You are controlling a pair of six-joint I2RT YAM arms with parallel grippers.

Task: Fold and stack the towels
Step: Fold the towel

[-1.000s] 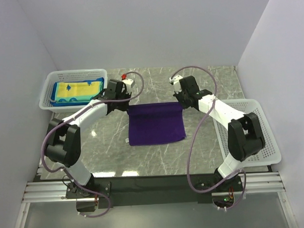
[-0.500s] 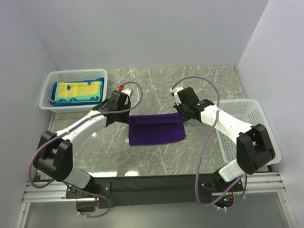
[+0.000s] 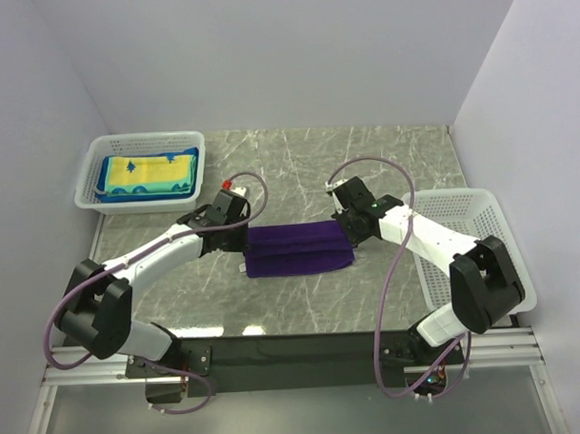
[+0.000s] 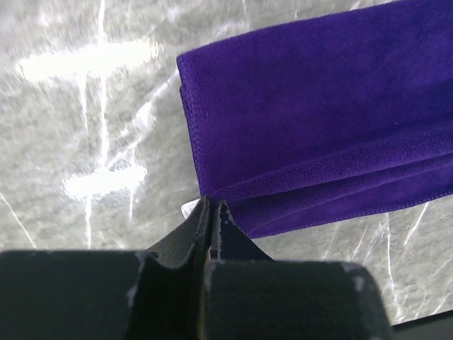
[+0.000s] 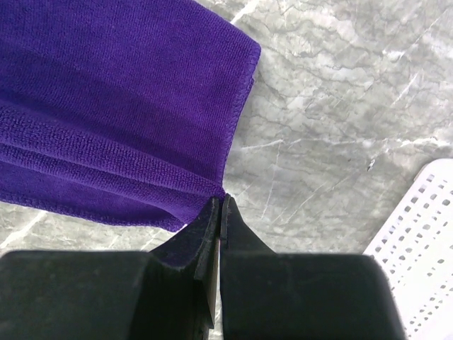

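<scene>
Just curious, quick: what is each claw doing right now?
Left claw: closed, pinching the purple towel at one corner.
Right claw: closed, pinching the same towel.

A robotics lab cell. White walls [image 3: 265, 56] enclose a marble-look bench [image 3: 303, 307]. The left arm [image 3: 158, 250] and right arm [image 3: 429, 233] bolt to an aluminium rail [image 3: 81, 365].

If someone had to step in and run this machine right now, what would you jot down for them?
Left gripper: shut on the purple towel, at its left corner.
Right gripper: shut on its right corner.
Where things are: the purple towel lies on the table between the arms, with the pinched edge doubled over toward the near side. The yellow towel lies in the far-left basket.
Done: the purple towel's fold is mostly made.
Left: lay the edge down, let go, finish folding, then stack it with the yellow towel.
</scene>
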